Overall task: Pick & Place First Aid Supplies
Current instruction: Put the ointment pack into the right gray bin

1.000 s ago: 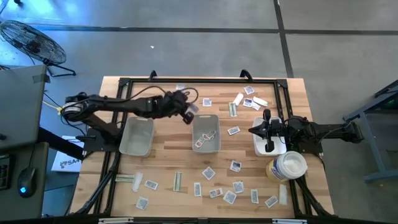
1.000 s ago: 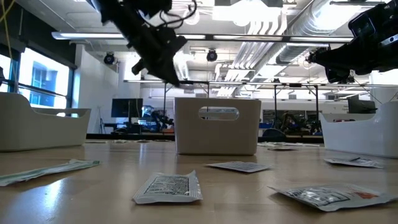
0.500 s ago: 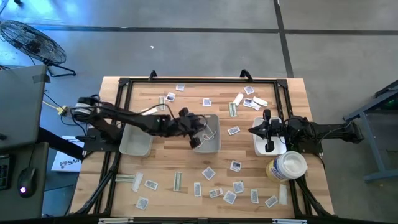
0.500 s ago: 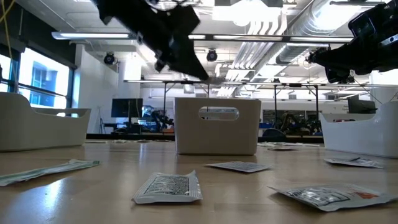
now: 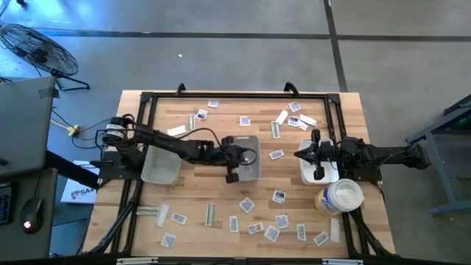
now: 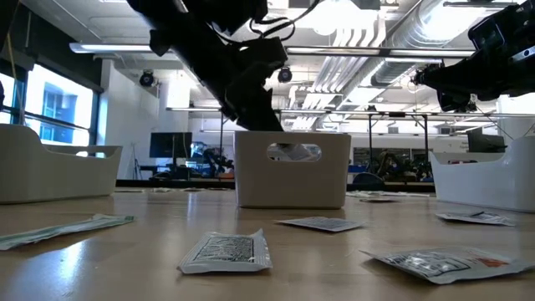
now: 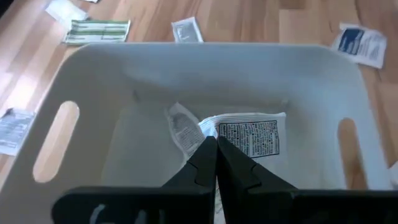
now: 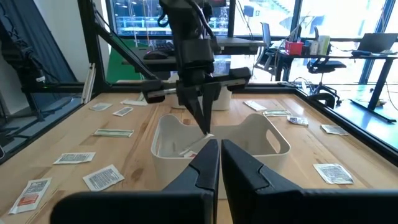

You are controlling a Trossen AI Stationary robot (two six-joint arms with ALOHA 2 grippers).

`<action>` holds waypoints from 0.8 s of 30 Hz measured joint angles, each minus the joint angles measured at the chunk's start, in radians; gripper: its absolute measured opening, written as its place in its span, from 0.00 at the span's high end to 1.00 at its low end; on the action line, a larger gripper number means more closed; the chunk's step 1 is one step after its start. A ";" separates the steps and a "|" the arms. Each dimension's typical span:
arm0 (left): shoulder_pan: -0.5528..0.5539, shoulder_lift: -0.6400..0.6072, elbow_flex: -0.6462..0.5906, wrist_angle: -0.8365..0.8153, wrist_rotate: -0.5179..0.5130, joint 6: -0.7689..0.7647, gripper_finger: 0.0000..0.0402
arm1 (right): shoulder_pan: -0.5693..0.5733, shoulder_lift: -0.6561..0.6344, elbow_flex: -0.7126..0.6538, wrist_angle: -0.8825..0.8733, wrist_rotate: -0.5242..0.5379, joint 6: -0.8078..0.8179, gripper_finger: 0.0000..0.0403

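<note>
The left gripper (image 5: 232, 177) hung over the inside of the grey centre tray (image 5: 249, 140), its two dark fingers (image 7: 205, 158) pressed together with a white printed sachet held at their tips. In the left wrist view the fingertips pointed down into the tray, where a second, curled packet (image 7: 185, 129) lay on the floor just beyond the tips. In the low view the left arm descended behind the tray's front wall (image 6: 292, 181).

The right gripper (image 5: 318, 175) rested above the small white tray (image 5: 305, 174) at the table's right side, its fingers (image 8: 203, 167) also brought together but empty. Just beside that tray, toward the table's front edge, stood the round white tub (image 5: 340, 197).

A second grey tray (image 5: 162, 162) sat to the left of the centre one. The remaining first aid supplies lay scattered on the wooden table (image 5: 353, 110): one loose group (image 5: 246, 205) in front of the trays, and another (image 5: 294, 118) near the far right corner.
</note>
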 joint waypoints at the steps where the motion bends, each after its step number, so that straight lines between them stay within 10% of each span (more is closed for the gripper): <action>1: 0.000 0.006 0.001 0.005 0.000 0.004 1.00 | 0.000 0.000 0.000 0.000 0.000 0.000 0.97; 15: 0.000 0.010 0.000 -0.075 -0.027 -0.010 0.99 | 0.000 0.000 0.000 0.000 0.000 0.000 0.97; 24: 0.000 -0.021 0.008 -0.077 -0.041 -0.003 0.78 | 0.000 0.000 0.000 0.000 0.000 0.000 0.97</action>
